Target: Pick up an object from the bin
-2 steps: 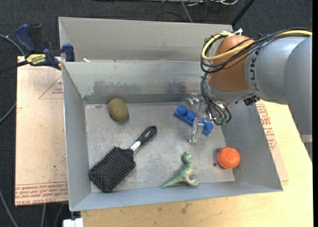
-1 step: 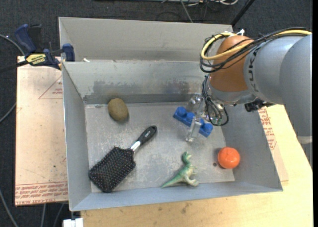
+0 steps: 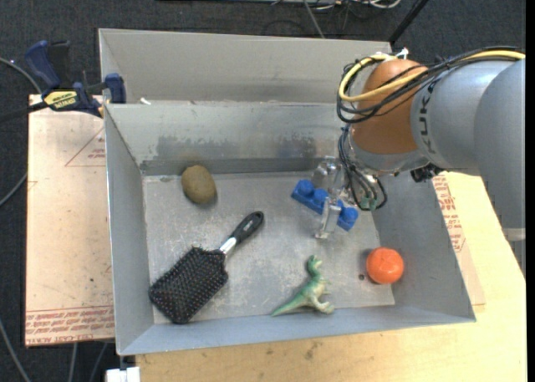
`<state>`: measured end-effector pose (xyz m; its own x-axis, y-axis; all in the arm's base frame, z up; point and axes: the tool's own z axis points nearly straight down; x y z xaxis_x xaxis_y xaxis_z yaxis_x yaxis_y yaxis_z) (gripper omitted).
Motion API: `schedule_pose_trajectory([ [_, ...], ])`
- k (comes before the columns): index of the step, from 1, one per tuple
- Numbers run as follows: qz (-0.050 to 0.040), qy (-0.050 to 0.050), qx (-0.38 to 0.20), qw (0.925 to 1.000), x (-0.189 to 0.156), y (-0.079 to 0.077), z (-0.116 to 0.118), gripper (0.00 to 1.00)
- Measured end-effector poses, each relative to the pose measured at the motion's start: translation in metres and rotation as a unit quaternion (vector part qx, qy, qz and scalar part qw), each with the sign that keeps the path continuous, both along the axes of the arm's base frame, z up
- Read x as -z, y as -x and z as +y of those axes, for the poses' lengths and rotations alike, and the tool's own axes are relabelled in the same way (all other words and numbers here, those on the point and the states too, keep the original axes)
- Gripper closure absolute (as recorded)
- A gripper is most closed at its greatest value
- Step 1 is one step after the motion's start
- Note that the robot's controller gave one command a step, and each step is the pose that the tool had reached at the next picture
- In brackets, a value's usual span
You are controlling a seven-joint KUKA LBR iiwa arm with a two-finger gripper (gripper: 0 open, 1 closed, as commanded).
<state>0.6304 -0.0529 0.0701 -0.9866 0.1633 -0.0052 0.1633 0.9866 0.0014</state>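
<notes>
My gripper [image 3: 328,221] is low in the right half of the bin, directly on top of a blue plastic block toy [image 3: 310,196]. The toy's left end sticks out to the gripper's left, and a smaller blue bit shows at its right side. An orange ball [image 3: 384,265] lies just right of and nearer than the gripper. A green toy dinosaur [image 3: 309,292] lies below it near the front wall.
A black hairbrush [image 3: 199,272] lies slanted in the front left, its handle pointing toward the middle. A brown kiwi-like fruit [image 3: 199,184] rests near the back left. The arm and its orange cover with cables hang over the bin's right back corner.
</notes>
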Motion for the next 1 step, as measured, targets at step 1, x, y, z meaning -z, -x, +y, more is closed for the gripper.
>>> schedule_pose_trajectory([
  [1,0.0001,-0.001,-0.007,1.0000,-0.0002,0.0000,-0.0003,0.00],
])
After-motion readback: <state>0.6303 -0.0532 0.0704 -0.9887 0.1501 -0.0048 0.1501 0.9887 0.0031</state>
